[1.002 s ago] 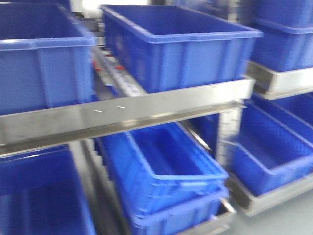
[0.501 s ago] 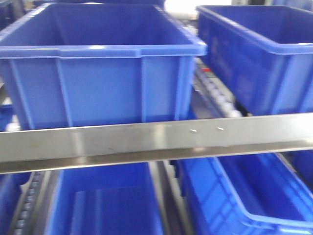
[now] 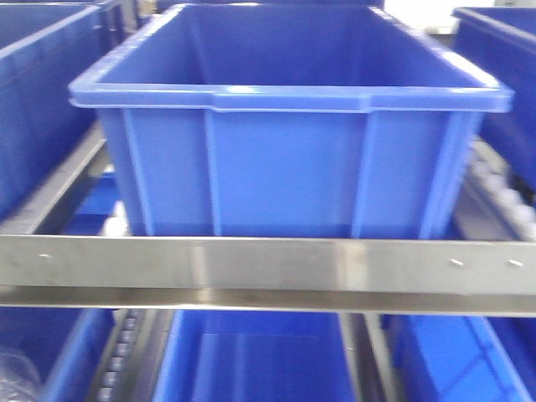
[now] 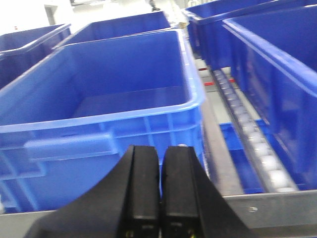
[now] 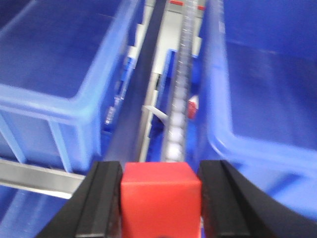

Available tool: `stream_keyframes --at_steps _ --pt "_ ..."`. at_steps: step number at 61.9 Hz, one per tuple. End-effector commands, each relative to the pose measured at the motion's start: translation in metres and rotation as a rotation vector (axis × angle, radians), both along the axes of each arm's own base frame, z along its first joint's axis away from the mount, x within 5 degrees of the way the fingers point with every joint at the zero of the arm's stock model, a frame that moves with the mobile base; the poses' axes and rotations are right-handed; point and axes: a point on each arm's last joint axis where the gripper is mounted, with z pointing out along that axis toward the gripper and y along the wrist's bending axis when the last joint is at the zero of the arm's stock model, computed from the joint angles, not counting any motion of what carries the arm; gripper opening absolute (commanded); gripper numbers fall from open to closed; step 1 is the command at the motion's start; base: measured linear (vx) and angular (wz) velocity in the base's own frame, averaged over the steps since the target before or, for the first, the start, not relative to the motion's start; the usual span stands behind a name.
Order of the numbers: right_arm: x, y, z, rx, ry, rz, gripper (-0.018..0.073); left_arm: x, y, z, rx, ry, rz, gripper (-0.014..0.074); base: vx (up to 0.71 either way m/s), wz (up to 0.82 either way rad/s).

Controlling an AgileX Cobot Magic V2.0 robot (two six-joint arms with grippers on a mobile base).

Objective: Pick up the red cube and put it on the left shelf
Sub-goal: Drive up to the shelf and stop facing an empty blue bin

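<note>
Red cube sits clamped between the fingers of the right pincer, touching both. The shelf lies ahead and below, and its steel bar shows low, just beyond the pincer. A roller rail runs straight away from the cube, its long axis in line with the reach, between two blue bins. The right arm is thus the nearer one, and the placing move looks to be forward and down. The left pincer is clenched on nothing, over a bin's front wall.
</note>
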Motion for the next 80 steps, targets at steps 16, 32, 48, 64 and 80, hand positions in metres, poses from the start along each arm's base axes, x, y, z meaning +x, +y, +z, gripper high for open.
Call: stream_keyframes --at_steps 16,32,48,64,80 --pt "0.0024 -0.0007 0.0175 0.002 -0.116 -0.007 0.0058 0.0003 -0.0003 0.0008 -0.005 -0.069 -0.006 0.0106 0.09 0.24" --pt "0.0024 -0.0007 0.0175 0.002 -0.116 -0.007 0.0058 0.0003 -0.0003 0.0008 -0.005 -0.069 -0.006 0.0106 0.10 0.06" --pt "0.0024 -0.0007 0.0175 0.002 -0.116 -0.007 0.0058 0.0003 -0.0003 0.0008 -0.005 -0.069 -0.006 0.0106 0.08 -0.08" --pt "0.0024 -0.0007 0.0175 0.002 -0.116 -0.007 0.0058 0.0003 -0.0003 0.0008 -0.005 -0.069 -0.006 0.0106 0.04 -0.02" --pt "0.0024 -0.0007 0.0175 0.002 -0.116 -0.007 0.0058 0.0003 -0.0003 0.0008 -0.005 -0.069 -0.006 0.0106 0.00 0.00"
